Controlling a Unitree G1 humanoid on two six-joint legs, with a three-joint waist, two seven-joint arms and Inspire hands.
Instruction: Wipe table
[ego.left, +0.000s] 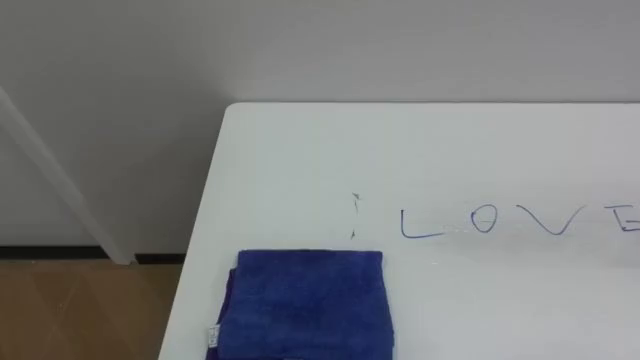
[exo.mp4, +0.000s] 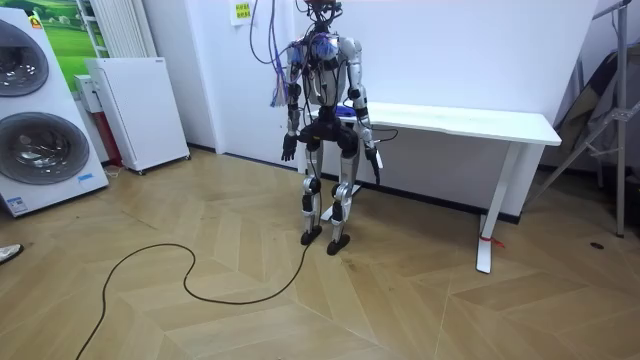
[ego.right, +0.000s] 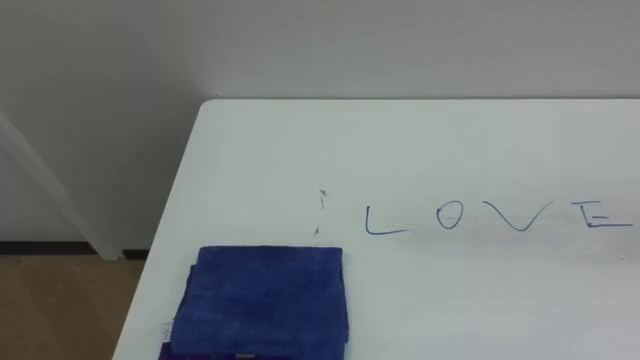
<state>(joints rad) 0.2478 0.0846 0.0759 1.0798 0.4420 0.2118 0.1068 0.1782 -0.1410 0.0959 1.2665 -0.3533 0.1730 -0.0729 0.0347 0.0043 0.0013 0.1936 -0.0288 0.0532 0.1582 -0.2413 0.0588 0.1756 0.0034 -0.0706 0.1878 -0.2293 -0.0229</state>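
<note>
Fingers (exo.mp4: 376, 172) clear of cloth (ego.left: 300, 300) on tbl (ego.left: 480, 150)

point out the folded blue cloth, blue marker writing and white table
folded blue cloth (ego.left: 305, 300): left eye view, its middle
blue marker writing (ego.left: 403, 225): left eye view, the L's upright
white table (ego.left: 300, 150): left eye view, bare top

Silver-grey limbs, dark torso; blue, purple cables bunched at chest, upper middle of frame; left hand (exo.mp4: 288, 151), right hand (exo.mp4: 376, 168) black.

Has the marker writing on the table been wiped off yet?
No, blue marker letters are plain on the white table, to the right of the folded blue cloth.
</note>
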